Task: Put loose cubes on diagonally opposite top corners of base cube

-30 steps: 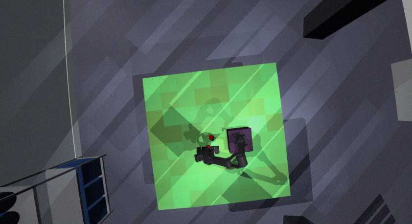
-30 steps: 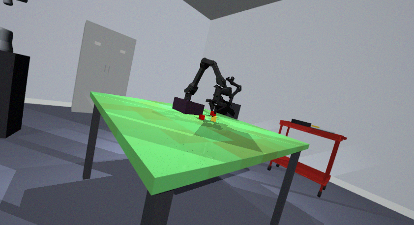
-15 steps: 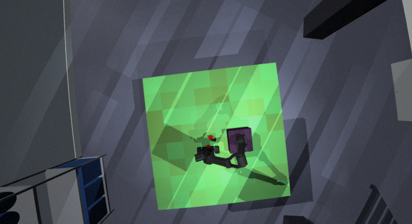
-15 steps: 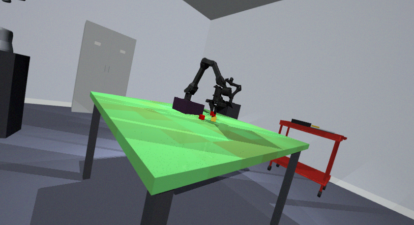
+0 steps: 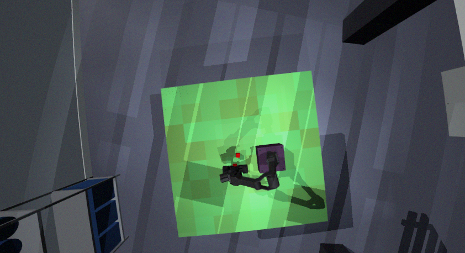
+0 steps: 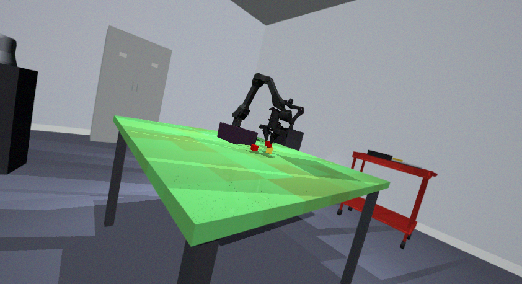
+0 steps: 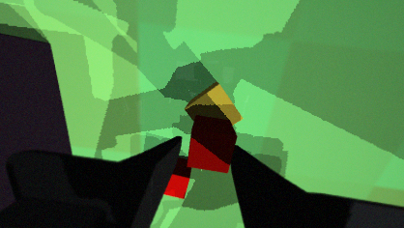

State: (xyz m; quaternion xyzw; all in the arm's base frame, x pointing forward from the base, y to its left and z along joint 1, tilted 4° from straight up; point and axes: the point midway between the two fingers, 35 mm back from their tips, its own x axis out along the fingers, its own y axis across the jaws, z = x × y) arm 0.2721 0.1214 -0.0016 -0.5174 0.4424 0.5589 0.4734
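Note:
The yellow base cube (image 6: 269, 150) (image 7: 226, 103) sits on the green table; the arm hides it in the top view. One red cube (image 5: 234, 165) (image 6: 267, 143) (image 7: 210, 150) is between my fingers. It overlaps the near side of the yellow cube in the wrist view; whether it rests on its top corner I cannot tell. My gripper (image 6: 269, 141) (image 7: 206, 145) points down and is open around this cube, with a gap at the left finger and the right finger close beside it. The other red cube (image 5: 237, 154) (image 6: 254, 147) (image 7: 177, 185) lies on the table, partly behind the left finger in the wrist view.
The arm's dark purple base block (image 5: 265, 160) (image 6: 237, 133) (image 7: 29, 97) stands on the green table (image 5: 208, 121) (image 6: 226, 194), near the cubes. A red cart (image 6: 390, 216) stands on the floor beyond the table. Shadows cross the table around the cubes.

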